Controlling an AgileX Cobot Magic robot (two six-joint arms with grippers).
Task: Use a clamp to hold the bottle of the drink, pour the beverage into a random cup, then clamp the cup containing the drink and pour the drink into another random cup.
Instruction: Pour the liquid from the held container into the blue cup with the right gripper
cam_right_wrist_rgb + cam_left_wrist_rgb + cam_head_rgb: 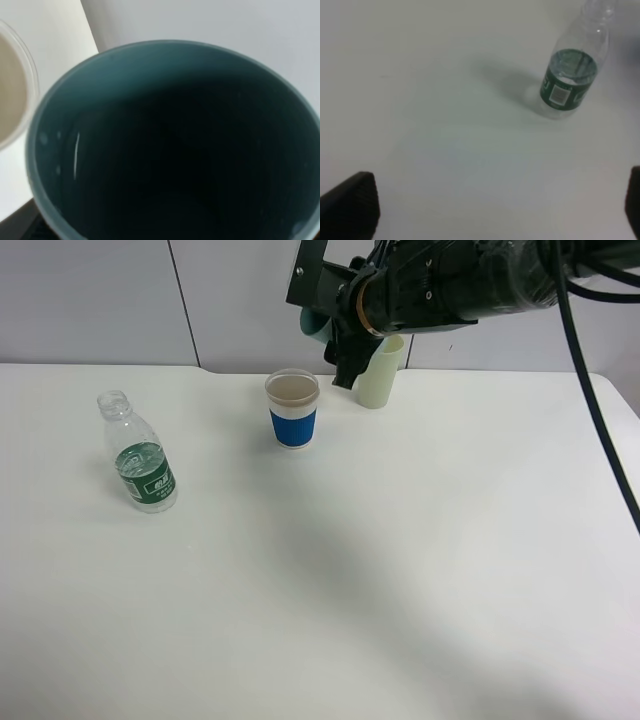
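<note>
The clear bottle (140, 455) with the dark green label stands capless at the table's left, also seen in the left wrist view (568, 80). My left gripper (492, 210) hovers open some way from the bottle, with nothing between its fingers. The teal cup (317, 325) hangs tilted in the air, up and to the right of the blue-sleeved white cup (293, 410), with my right gripper (338, 340) shut on it. The teal cup's dark inside (175, 145) fills the right wrist view, with a few droplets on its wall. The blue-sleeved cup's rim (12, 90) shows beside it.
A pale yellow-green cup (380, 372) stands upright just behind the right arm's wrist, close to the back wall. The white table (400, 570) stretches to the front and right.
</note>
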